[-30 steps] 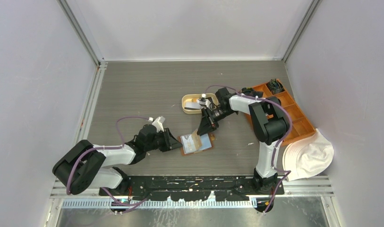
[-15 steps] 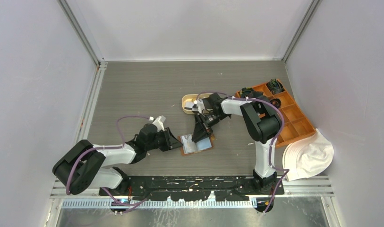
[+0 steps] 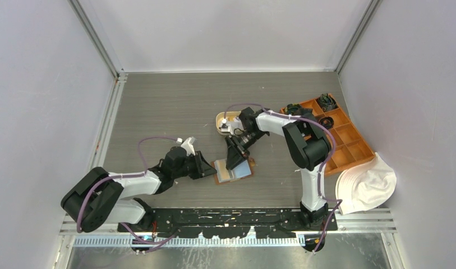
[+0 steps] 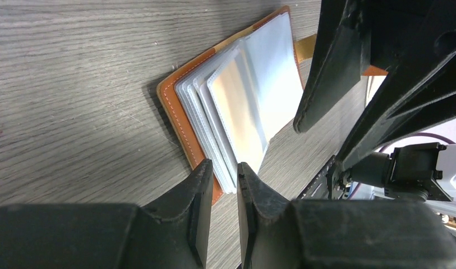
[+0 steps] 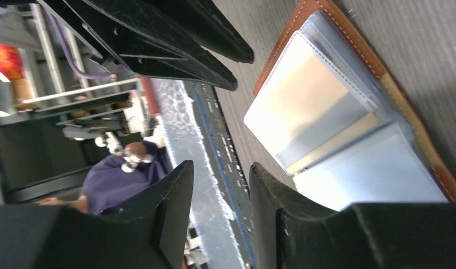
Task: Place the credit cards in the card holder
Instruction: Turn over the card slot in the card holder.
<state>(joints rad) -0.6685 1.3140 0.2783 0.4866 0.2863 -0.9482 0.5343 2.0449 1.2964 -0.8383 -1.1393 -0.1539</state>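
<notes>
- Card holder (image 3: 233,170) lies open mid-table, clear sleeves fanned; I cannot tell whether credit cards sit inside.
- Left gripper (image 4: 224,166), narrow, seems to pinch its near edge.
- Right gripper (image 5: 221,169) hovers over it, slightly parted, empty.

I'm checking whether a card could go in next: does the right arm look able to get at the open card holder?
Probably yes. The right fingers hang just above the open card holder, with nothing in between; the left fingers seem to pinch only its corner, off to one side.
</notes>
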